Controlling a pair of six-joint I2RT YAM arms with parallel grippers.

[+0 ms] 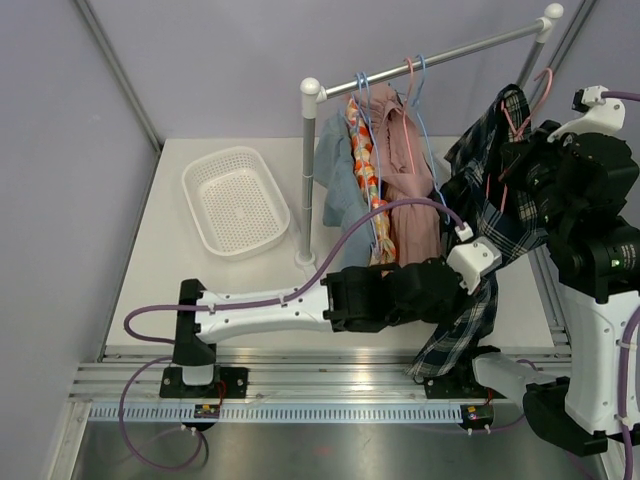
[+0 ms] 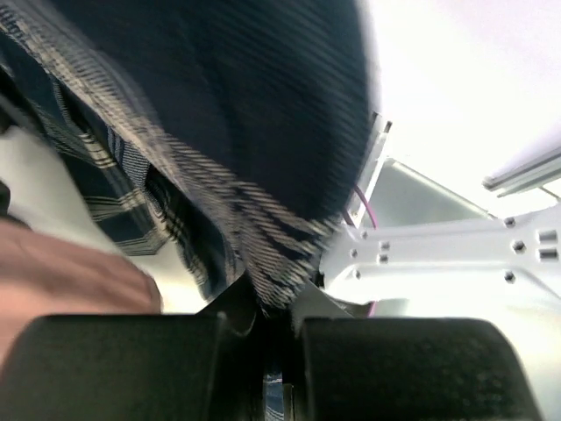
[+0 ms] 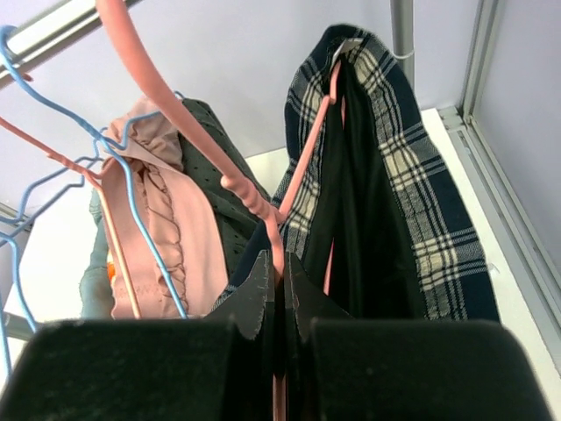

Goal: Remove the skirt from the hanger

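A dark navy plaid skirt (image 1: 478, 200) hangs from a pink wire hanger (image 1: 520, 118), held off the rail at the right. My right gripper (image 3: 280, 279) is shut on the pink hanger (image 3: 184, 123) just below its hook; the skirt (image 3: 403, 219) drapes over the hanger's far end. My left gripper (image 2: 279, 309) is shut on the skirt's lower cloth (image 2: 254, 132), which shows blurred and stretched up and away. In the top view the left gripper (image 1: 472, 262) reaches across to the skirt's middle.
A clothes rail (image 1: 440, 55) on a white post (image 1: 308, 170) carries blue and pink hangers with a pink garment (image 1: 410, 180), a blue one (image 1: 340, 175) and a patterned one. A white perforated basket (image 1: 235, 200) sits at the back left. The right arm's base (image 2: 456, 254) is close by.
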